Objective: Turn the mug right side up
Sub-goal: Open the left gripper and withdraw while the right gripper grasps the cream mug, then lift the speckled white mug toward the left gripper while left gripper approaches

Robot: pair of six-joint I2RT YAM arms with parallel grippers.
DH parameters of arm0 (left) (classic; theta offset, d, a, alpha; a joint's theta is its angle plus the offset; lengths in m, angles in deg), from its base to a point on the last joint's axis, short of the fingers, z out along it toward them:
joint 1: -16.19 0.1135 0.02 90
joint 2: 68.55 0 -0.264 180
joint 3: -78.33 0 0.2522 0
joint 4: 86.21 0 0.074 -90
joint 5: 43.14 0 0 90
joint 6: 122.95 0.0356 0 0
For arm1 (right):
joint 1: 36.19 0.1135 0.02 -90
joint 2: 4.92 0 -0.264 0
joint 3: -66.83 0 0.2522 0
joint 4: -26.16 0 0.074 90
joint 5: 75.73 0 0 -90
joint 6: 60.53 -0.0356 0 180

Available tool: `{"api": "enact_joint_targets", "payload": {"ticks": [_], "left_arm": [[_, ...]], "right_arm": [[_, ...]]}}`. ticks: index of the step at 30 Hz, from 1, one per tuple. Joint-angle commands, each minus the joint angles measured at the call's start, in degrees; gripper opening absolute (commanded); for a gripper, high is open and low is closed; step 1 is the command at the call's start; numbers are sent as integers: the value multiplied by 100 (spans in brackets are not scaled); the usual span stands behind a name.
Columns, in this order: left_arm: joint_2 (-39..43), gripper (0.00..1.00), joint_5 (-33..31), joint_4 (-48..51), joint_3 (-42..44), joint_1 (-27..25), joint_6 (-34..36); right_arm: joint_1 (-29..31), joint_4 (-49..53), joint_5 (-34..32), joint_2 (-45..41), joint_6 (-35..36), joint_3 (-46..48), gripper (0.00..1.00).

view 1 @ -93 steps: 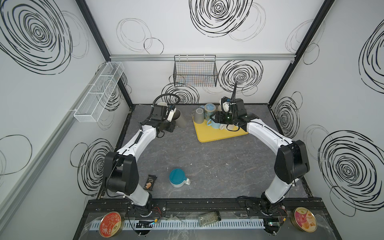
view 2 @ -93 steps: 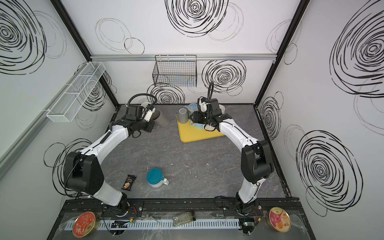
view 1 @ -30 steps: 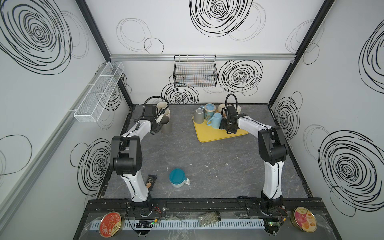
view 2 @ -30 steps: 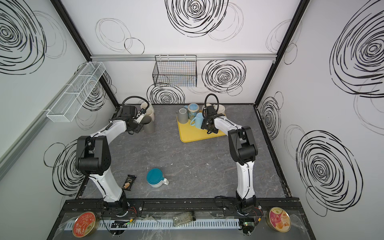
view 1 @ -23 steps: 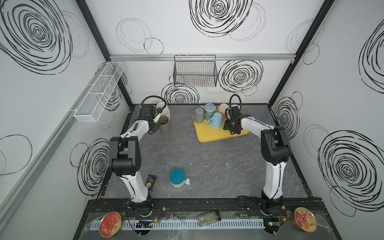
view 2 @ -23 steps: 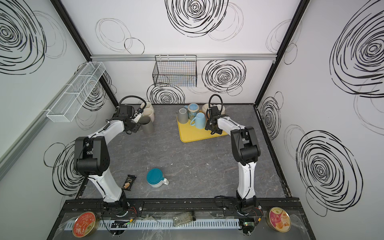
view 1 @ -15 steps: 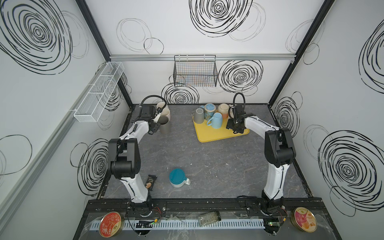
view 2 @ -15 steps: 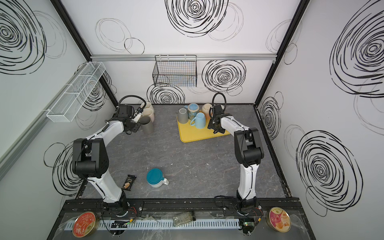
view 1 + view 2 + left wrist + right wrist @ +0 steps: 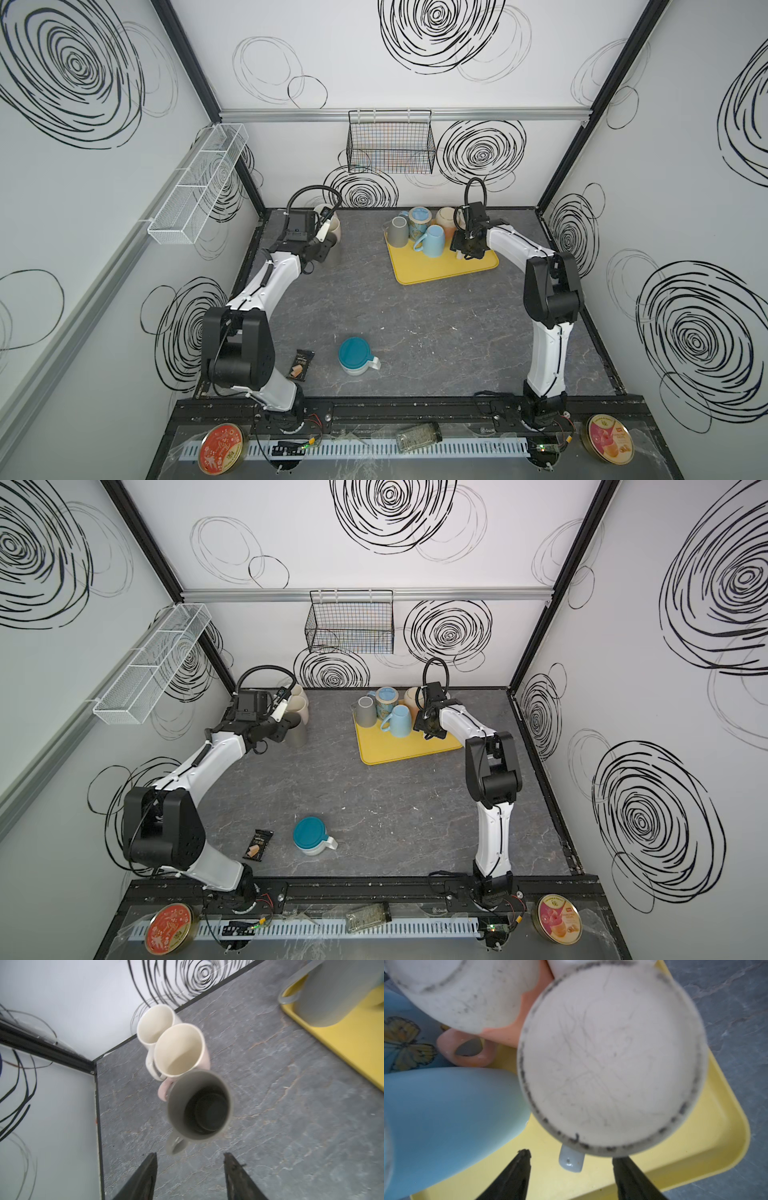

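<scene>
A white mug (image 9: 610, 1059) stands bottom-up on the yellow tray (image 9: 716, 1147). Its handle (image 9: 571, 1160) points into the gap of my right gripper (image 9: 571, 1156), which is open, with space on both sides of the handle. In both top views the right gripper (image 9: 463, 249) hangs over the tray's right part and hides that mug. My left gripper (image 9: 190, 1155) is open and empty, just in front of the handle of an upright grey mug (image 9: 199, 1105) that stands on the table at the back left (image 9: 332, 255).
Two upright cream mugs (image 9: 178, 1049) stand behind the grey one by the back wall. On the tray are a light blue mug (image 9: 432, 241), a grey mug (image 9: 398, 232), a butterfly mug (image 9: 417, 220) and a peach mug (image 9: 445, 218). A teal-lidded cup (image 9: 353, 355) and a snack packet (image 9: 302, 363) lie near the front.
The right gripper has shifted right, away from the light blue mug, to the white mug, and its jaws have widened. The left gripper's jaws have widened a lot in front of the grey mug.
</scene>
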Motion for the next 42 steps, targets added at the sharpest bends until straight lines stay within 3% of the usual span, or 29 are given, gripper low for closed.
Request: {"api": "enact_joint_targets", "payload": {"ticks": [1, 11, 19, 26, 35, 42], "left_arm": [[283, 56, 70, -212, 178, -437, -172], [407, 57, -67, -433, 403, -1570, -477], [190, 58, -86, -654, 319, -2258, -745], [103, 58, 56, -988, 307, -2590, -1012], [222, 60, 437, -1597, 278, -2621, -1488], [650, 63, 594, -2154, 505, -2533, -1826]], "right_arm": [[-57, 217, -137, 179, 239, -174, 59], [-66, 191, -352, 75, 679, 131, 23], [-9, 101, -340, -330, 1046, 546, 0], [122, -285, -214, -1013, 1165, 1249, 0], [265, -1327, 241, -2349, 1139, 2157, 0], [385, -1894, 735, -3165, 1274, 2339, 0]]}}
